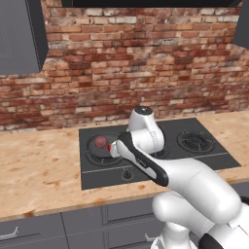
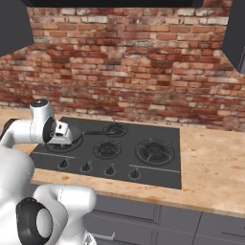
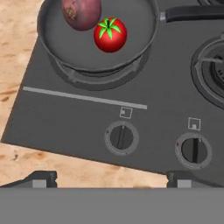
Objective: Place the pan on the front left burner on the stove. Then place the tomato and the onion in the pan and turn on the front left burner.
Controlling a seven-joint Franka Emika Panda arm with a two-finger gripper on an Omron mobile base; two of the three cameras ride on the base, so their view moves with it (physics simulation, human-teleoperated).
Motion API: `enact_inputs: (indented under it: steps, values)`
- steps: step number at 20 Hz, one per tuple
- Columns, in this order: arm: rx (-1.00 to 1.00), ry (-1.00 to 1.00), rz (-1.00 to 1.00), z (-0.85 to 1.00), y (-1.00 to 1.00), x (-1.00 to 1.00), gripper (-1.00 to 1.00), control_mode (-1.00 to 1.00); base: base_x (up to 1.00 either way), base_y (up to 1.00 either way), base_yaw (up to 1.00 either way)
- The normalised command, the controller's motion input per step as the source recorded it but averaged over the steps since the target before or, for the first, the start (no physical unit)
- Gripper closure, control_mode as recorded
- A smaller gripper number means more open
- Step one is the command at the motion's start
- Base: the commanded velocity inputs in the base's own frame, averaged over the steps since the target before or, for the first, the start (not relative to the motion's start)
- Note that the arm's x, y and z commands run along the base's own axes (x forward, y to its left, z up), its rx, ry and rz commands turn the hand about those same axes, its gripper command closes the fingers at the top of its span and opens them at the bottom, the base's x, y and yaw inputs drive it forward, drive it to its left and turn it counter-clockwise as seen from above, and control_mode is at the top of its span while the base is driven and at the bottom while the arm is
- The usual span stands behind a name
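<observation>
The dark grey pan (image 3: 57, 52) sits on the front left burner (image 3: 103, 78) of the black stove (image 3: 166, 87), its thin handle (image 3: 192, 13) pointing away to the right in the hand view. Inside the pan lie the bright red tomato (image 3: 110, 35) with its green top and, touching it, the dull purple onion (image 3: 81, 13). My gripper (image 3: 111, 178) hangs open and empty above the stove's front edge, short of the pan, over the leftmost knob (image 3: 122, 137). In the left base view the onion (image 1: 100, 141) shows in the pan (image 1: 95, 150) beside my arm.
A second knob (image 3: 194, 150) lies to the right of the first, with another burner (image 3: 214, 70) behind it. Wooden counter (image 1: 39, 170) lies left and right of the stove (image 2: 153, 167), and a brick wall (image 1: 121, 63) stands behind.
</observation>
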Motion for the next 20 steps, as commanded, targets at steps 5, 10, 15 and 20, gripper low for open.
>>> enact_inputs:
  steps: [5,10,15,20]
  values:
    - [0.0,0.12,-0.06,-0.07,-0.01,0.0,-1.0,-1.0,0.0,0.0,0.0]
    - [0.0,0.1,-0.05,-0.23,-0.01,0.0,-1.0,-1.0,0.0,0.0,0.0]
    - [0.0,0.01,-0.02,-0.26,0.0,0.0,-1.0,-1.0,0.0,0.0,0.0]
    - [0.0,0.0,0.0,-0.31,0.0,0.0,-1.0,-1.0,0.0,0.0,0.0]
